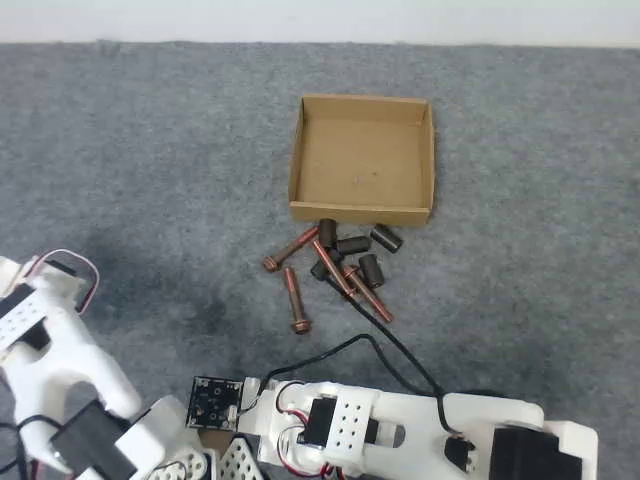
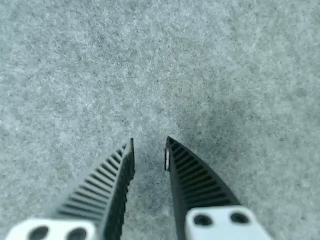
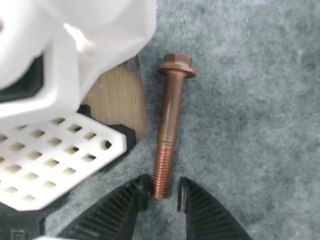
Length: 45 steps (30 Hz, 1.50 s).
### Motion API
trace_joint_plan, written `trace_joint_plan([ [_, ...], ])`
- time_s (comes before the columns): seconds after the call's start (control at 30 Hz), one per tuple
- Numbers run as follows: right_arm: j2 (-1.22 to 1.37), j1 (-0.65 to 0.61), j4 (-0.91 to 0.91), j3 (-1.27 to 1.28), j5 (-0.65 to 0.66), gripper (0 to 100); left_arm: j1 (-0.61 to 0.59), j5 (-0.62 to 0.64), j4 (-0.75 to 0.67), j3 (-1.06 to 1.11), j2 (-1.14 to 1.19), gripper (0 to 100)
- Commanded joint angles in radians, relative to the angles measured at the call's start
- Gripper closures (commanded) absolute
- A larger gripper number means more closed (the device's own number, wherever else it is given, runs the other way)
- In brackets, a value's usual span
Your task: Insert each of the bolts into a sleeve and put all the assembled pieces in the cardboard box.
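A copper bolt [image 3: 172, 110] points away from my right gripper [image 3: 162, 190], which is part open around its threaded end just above the grey carpet. My left gripper [image 2: 149, 150] hangs open over bare carpet with nothing between its fingers. In the high view, four more bolts [image 1: 296, 298] and several black sleeves [image 1: 352, 244] lie in a loose pile in front of the cardboard box [image 1: 300, 160], which has nothing in it. Both arms sit at the near edge, far from the pile.
The left arm's white body [image 1: 60, 370] is at the near left and the right arm [image 1: 400, 430] lies across the near edge. White arm parts [image 3: 60, 150] and a wooden piece [image 3: 117, 100] sit right beside the bolt at the right gripper. A black cable [image 1: 400, 350] runs toward the pile.
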Motion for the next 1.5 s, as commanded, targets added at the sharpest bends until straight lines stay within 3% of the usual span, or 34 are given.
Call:
trace_joint_plan([
  [0.0, 0.024, 0.067, -0.044, -0.167, -0.011, 90.9, 0.005, 0.006, 0.005, -0.058, -0.006, 90],
  [0.33, -0.182, 0.108, 0.076, -0.150, -0.011, 90.4, 0.005, 0.006, 0.005, -0.058, -0.006, 90],
  [0.5, -0.243, 0.104, 0.002, -0.077, -0.012, 90.3, 0.005, 0.006, 0.005, -0.058, -0.006, 90],
  [0.7, -0.125, 0.044, -0.085, -0.066, -0.011, 90.3, 0.003, 0.006, 0.005, -0.059, -0.006, 90],
  [0.9, 0.041, 0.039, -0.019, -0.176, -0.012, 90.3, 0.003, 0.006, 0.005, -0.059, -0.006, 90],
  [1.23, 0.122, 0.035, -0.019, -0.218, -0.005, 90.3, 0.003, 0.006, 0.005, -0.059, -0.006, 90],
  [1.47, 0.208, 0.033, 0.077, -0.321, -0.003, 90.8, 0.003, 0.006, 0.005, -0.058, -0.006, 90],
])
